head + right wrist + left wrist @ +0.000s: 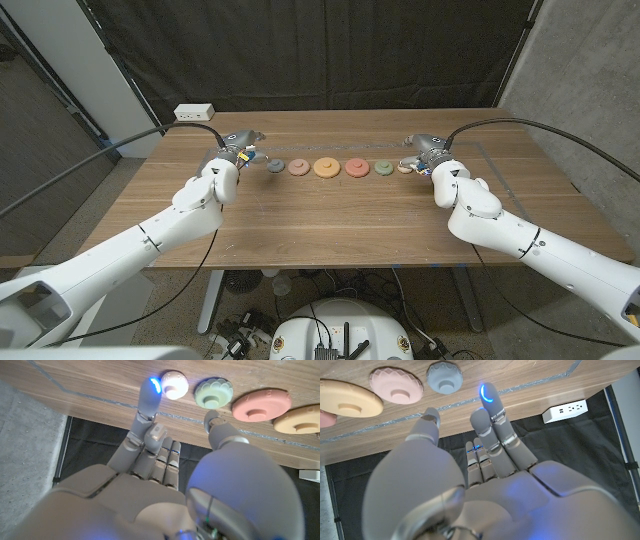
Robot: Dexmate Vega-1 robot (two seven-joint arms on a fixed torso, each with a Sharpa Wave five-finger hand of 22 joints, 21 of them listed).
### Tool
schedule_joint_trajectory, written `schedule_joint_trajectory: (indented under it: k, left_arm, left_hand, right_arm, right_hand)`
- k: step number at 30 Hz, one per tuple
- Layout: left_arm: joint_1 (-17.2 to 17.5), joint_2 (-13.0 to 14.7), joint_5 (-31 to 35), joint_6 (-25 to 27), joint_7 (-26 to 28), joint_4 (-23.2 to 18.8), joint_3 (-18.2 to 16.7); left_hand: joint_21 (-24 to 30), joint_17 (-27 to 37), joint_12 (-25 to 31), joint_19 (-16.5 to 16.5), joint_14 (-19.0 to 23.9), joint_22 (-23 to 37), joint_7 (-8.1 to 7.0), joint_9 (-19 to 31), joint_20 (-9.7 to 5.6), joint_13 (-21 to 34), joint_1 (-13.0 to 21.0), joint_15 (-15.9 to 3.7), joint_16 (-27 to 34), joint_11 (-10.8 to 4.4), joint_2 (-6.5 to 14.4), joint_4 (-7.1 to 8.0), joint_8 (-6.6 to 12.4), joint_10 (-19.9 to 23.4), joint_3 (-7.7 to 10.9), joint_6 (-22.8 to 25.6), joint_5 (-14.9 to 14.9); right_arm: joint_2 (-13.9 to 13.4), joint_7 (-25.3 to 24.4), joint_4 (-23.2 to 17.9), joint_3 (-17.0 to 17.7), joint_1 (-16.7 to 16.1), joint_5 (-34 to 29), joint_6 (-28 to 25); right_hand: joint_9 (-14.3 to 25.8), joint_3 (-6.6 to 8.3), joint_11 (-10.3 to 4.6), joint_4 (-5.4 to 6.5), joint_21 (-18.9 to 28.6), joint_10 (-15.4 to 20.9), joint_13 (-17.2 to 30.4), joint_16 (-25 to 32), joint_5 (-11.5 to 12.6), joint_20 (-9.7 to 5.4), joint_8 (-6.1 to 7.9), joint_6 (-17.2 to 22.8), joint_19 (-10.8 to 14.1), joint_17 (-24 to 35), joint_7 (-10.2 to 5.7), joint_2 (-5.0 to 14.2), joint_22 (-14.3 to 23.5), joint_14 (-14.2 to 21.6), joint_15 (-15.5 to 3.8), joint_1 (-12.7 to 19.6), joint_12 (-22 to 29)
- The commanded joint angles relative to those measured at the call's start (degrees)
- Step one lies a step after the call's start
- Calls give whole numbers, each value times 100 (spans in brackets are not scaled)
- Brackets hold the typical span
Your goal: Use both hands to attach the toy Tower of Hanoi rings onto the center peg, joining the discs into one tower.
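Discs in a row, nothing held.
My left hand (pixel 222 172) and right hand (pixel 437 165) are empty, fingers apart; the discs (pixel 326 167) look light and rigid, so I grip their rims.

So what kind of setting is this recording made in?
Most likely a lab or robot test cell, not a home. A black curtain hangs behind the wooden table, bare concrete wall stands to the right, and a white power strip sits at the table's far edge.
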Motion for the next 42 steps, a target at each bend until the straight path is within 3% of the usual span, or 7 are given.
schedule_joint_trajectory:
  k: [1, 21, 42]
  left_arm:
    - [103, 67, -100, 6, 63, -61, -53]
    - [258, 153, -194, -64, 226, -99, -152]
    - [297, 167, -202, -127, 267, -120, -159]
  left_hand:
    - [62, 16, 35, -10, 15, -9, 4, 8, -370, 22, 68, 8, 54, 23, -9, 13, 38, 45, -36, 60, 24]
    - [194, 22, 20, -69, -3, -94, -4, 9, -369, 66, 80, 9, 84, 8, -4, 21, 33, 46, -85, 71, 37]
    - [310, -14, 8, -142, -47, -166, -8, 10, -367, 100, 91, 8, 76, -6, 14, 26, 28, 47, -120, 67, 50]
  right_arm:
    - [48, 65, -41, -146, 117, 33, 11]
    - [227, 234, -60, -407, 336, -197, 37]
    - [585, 527, 196, -674, 659, -417, 107]
  right_hand:
    - [21, 56, -12, -5, 20, -28, 31, 13, 7, -8, -14, -52, -17, -2, 25, 33, 8, -28, -500, -3, -12]
    - [26, 64, 20, -11, 50, -90, 70, -64, 5, -7, -38, -145, -63, -33, 87, 17, -15, -108, -502, 4, -17]
    - [24, 62, 30, -3, 79, -110, 104, -113, -3, -6, -22, -132, -105, -35, 76, 12, -54, -142, -502, -6, -11]
